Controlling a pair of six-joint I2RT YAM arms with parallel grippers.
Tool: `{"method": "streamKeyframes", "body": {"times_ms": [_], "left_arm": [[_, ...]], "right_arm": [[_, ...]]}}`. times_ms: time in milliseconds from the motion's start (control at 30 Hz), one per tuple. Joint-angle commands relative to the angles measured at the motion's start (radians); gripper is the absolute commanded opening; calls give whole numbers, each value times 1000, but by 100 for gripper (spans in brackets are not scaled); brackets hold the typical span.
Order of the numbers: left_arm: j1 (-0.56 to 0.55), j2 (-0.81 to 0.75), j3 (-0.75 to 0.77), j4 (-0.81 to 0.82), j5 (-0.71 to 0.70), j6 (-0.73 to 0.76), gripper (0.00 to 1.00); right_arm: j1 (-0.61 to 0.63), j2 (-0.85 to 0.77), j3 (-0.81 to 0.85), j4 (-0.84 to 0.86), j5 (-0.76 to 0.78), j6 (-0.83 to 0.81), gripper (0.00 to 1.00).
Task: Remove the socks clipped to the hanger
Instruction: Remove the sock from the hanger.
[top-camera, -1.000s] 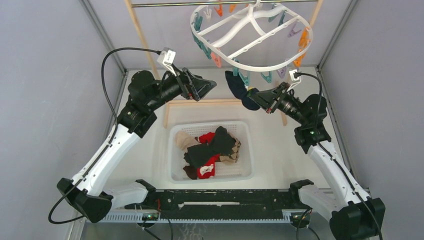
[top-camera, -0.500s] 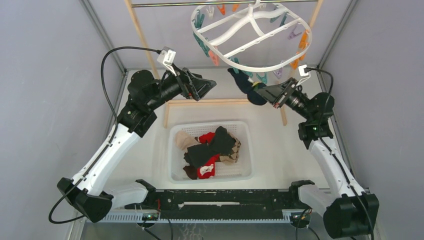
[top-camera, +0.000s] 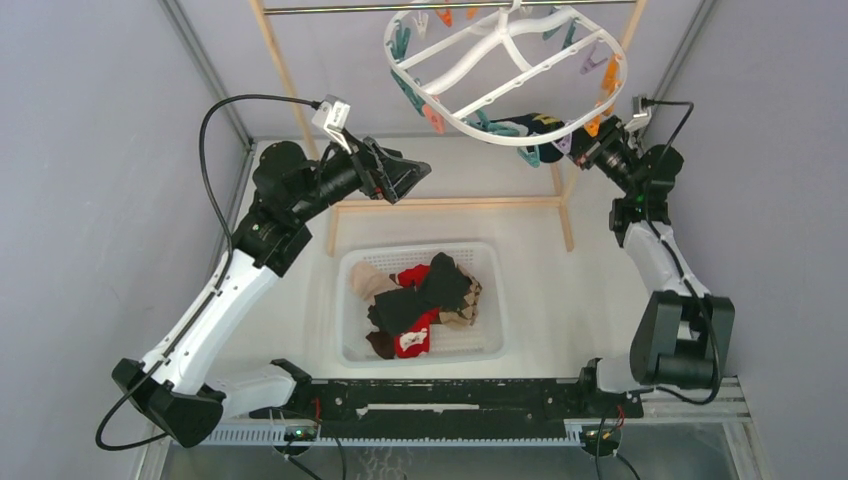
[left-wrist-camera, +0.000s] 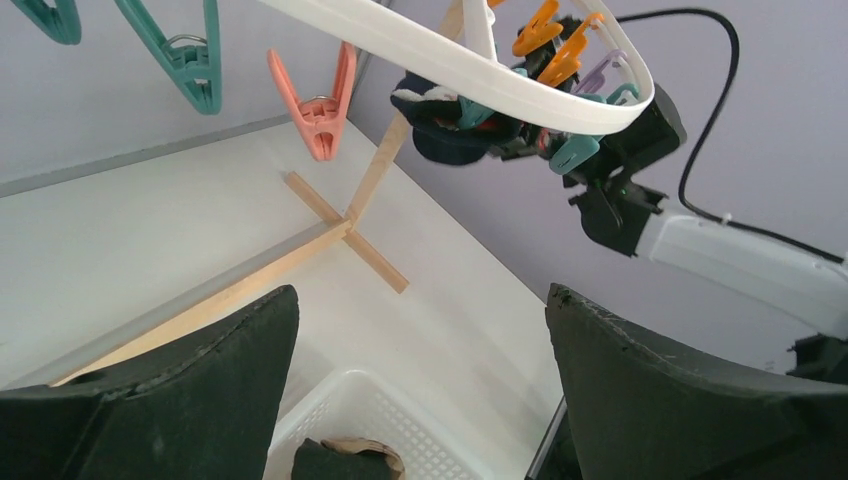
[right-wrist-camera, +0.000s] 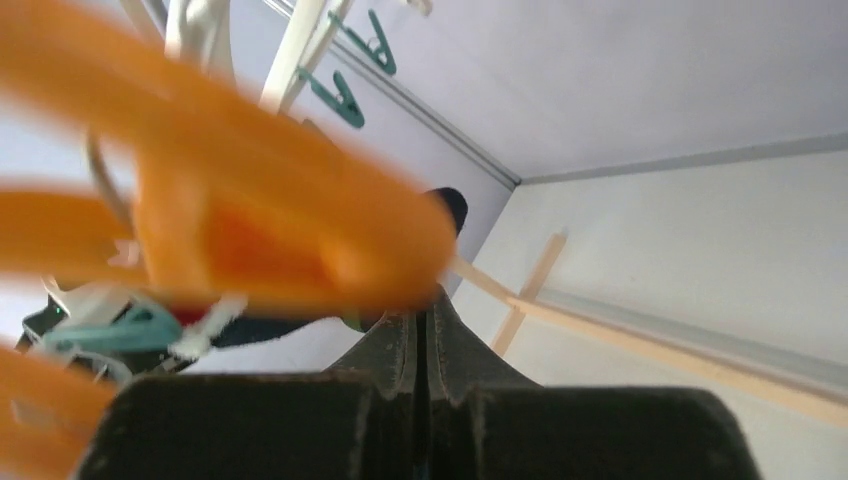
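Observation:
The white oval hanger (top-camera: 497, 38) hangs from the rod at the back, tilted, with coloured clips along its rim (left-wrist-camera: 500, 85). One navy sock (top-camera: 528, 124) is stretched under its right rim, still pinched by a teal clip (left-wrist-camera: 575, 155). My right gripper (top-camera: 590, 150) is shut on the sock's other end, high at the back right. Its jaws (right-wrist-camera: 425, 300) are pressed together, with a blurred orange clip (right-wrist-camera: 250, 200) right in front of the camera. My left gripper (top-camera: 415, 172) hovers open and empty to the left of the hanger, its fingers (left-wrist-camera: 640, 380) wide apart.
A white perforated basket (top-camera: 345, 300) in the middle of the table holds several removed socks (top-camera: 420, 300). The wooden rack's base (top-camera: 450, 203) lies behind it, with uprights and a metal rod (top-camera: 330, 9) above. Grey walls close in on both sides.
My right arm has swung back to the right, dragging the navy sock taut under the hanger's right rim. The hanger has tipped with it. The left arm has stayed still.

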Motion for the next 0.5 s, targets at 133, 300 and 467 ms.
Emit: {"method": "streamKeyframes", "body": {"times_ms": [133,300,467], "left_arm": [[8,-41,40,-22,-23,47,96],[21,-22,99,-47,-52,62,98],[40,61,248,-108,-63,70,100]], "right_arm": [[-2,176,219,104,-4,93,0],[17,146,182,84,-16,64,0],[60,45,98,-30,-13,-54,0]]}}
